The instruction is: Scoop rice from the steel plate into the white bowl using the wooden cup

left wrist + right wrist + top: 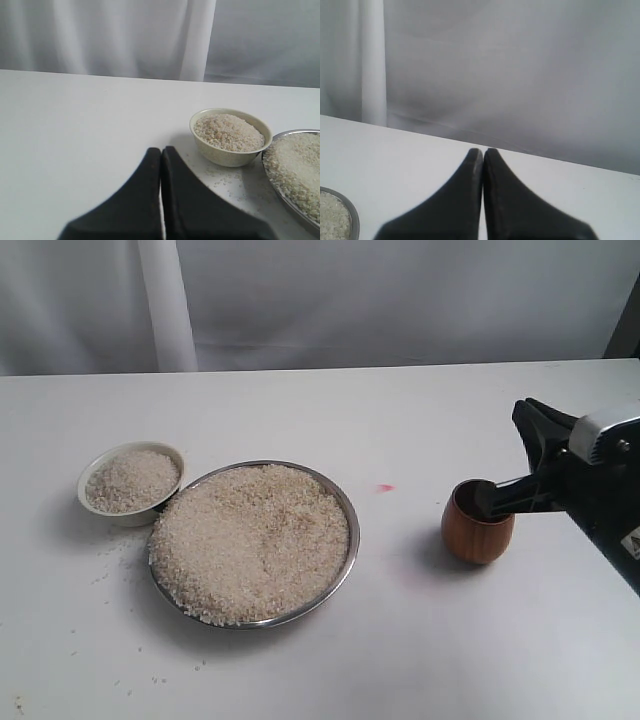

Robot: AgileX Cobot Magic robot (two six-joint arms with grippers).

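Note:
The steel plate [352, 530] sits left of centre, heaped with rice [250, 540]. At its far left edge stands the white bowl [128, 516], also filled with rice. The wooden cup [478, 537] stands upright on the table to the right, apart from the plate. My right gripper [521, 414] is just beside and above the cup; its wrist view shows it [483, 150] shut with nothing between the fingers, and the cup hidden. A dark part of that arm reaches the cup's rim. My left gripper [161, 149] is shut and empty, short of the bowl [220, 152].
Loose grains [110, 562] lie scattered on the table round the bowl and the plate's near left side. A small pink mark [385, 487] is between plate and cup. A white pole [165, 305] and grey curtain stand behind the table's far edge.

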